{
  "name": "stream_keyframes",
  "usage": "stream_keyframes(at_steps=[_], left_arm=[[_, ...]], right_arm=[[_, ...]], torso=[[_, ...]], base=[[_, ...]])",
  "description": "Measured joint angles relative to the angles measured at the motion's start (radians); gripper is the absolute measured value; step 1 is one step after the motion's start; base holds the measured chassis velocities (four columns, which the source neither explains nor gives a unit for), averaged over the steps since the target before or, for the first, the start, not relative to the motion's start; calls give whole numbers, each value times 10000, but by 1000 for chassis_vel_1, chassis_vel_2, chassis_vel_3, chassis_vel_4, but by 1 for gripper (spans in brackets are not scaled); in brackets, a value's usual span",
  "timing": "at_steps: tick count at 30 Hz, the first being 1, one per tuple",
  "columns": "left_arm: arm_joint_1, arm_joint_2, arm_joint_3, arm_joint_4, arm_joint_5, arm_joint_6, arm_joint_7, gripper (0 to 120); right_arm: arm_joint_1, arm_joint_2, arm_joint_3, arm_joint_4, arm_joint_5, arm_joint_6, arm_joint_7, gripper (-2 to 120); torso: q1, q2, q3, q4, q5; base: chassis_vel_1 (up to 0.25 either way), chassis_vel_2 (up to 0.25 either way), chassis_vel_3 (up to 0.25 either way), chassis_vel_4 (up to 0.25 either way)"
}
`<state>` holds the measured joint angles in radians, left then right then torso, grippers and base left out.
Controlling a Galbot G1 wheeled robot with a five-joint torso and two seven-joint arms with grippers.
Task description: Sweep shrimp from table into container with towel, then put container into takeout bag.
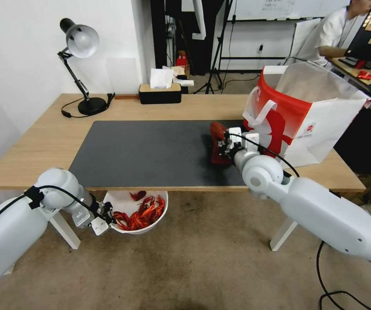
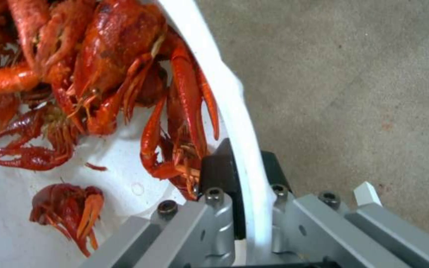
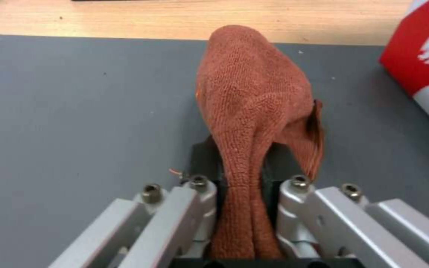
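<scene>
Both arms are showing smooth white rounded housings, with black cables running along them externally. Silver linkages fastened with hex-socket screws are carrying black pads on the left gripper (image 2: 242,175) and right gripper (image 3: 242,167).

The head camera is looking forward and down over the whole worktop (image 1: 43,142) from farther back. The left wrist camera is peering close along its gripper (image 2: 244,175) at the container (image 2: 234,111) rim. The right wrist camera is looking close over the towel (image 3: 254,96), which the head view is also catching.
</scene>
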<state>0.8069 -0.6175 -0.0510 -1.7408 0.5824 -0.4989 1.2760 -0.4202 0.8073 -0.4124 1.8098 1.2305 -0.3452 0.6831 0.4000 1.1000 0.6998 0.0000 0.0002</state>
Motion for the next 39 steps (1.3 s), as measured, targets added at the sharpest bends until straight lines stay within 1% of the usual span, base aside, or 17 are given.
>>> stream_keyframes(at_steps=[6,13,16,18,20,22,23,24,25,26,28,30,32,33,36,37,39], left_arm=[[0,-36,54,-99,37,27,47,0],[9,-94,114,-120,138,37,76,0],[11,-99,114,-122,145,38,76,0],[88,-121,100,-130,163,38,76,0],[113,-127,94,-130,168,38,76,0],[154,-143,72,-131,181,35,77,0],[154,-143,72,-131,181,35,77,0],[174,-153,46,-141,181,35,76,0],[184,-157,31,-156,180,35,72,0],[184,-157,31,-156,180,35,72,0],[223,-159,-3,-182,171,35,61,0],[231,-159,-9,-183,169,35,59,0],[278,-159,-47,-196,156,32,42,0],[278,-159,-47,-196,156,32,42,0],[461,-170,-106,-474,158,-28,37,0],[461,-170,-106,-474,158,-28,37,0],[570,-169,-107,-685,159,-22,37,0]], right_arm=[[-155,-199,98,336,-38,-169,109,31],[-542,-456,431,860,189,-92,608,64],[-675,-515,546,938,176,-45,606,68],[-1053,-648,874,1159,-51,274,489,79],[-1211,-698,994,1288,-219,486,379,82],[-2040,-865,1631,1742,-1158,1115,-509,93],[-2040,-865,1631,1742,-1158,1115,-509,93],[-2698,-893,2171,1956,-1924,1618,-1089,98],[-3352,-903,2681,2146,-2602,1900,-1530,99],[-3352,-903,2681,2146,-2602,1900,-1530,99],[-4810,-907,3926,2620,-3871,2448,-2447,100],[-5045,-907,4113,2710,-4047,2552,-2579,100],[-6840,-827,5801,3276,-5206,3283,-3376,100],[-6840,-827,5801,3276,-5206,3283,-3376,100],[-10426,-84,8346,3911,-6715,4449,-4399,100],[-10426,-84,8346,3911,-6715,4449,-4399,100],[-11962,544,8983,3985,-7203,5102,-4849,100]], torso=[[0,0,0,0,-1],[0,0,2,0,-2],[0,0,1,0,-1],[1,0,2,0,-2],[1,0,2,-1,-1],[0,0,1,2,-3],[0,0,1,2,-3],[0,0,1,3,-2],[0,0,1,2,-2],[0,0,1,2,-2],[0,0,1,-3,1],[0,0,0,-6,3],[0,1,0,5,-4],[0,1,0,5,-4],[-1,2,-1,-3,-3],[-1,2,-1,-3,-3],[-2,3,-1,-3,-3]], base=[[0,0,0,0],[0,0,0,0],[0,0,0,0],[0,0,0,0],[0,0,0,0],[0,0,0,0],[0,0,0,0],[0,0,0,0],[0,0,0,0],[0,0,0,0],[0,0,0,0],[0,0,0,0],[0,0,0,0],[0,0,0,0],[0,0,0,0],[0,0,0,0],[0,0,0,0]])
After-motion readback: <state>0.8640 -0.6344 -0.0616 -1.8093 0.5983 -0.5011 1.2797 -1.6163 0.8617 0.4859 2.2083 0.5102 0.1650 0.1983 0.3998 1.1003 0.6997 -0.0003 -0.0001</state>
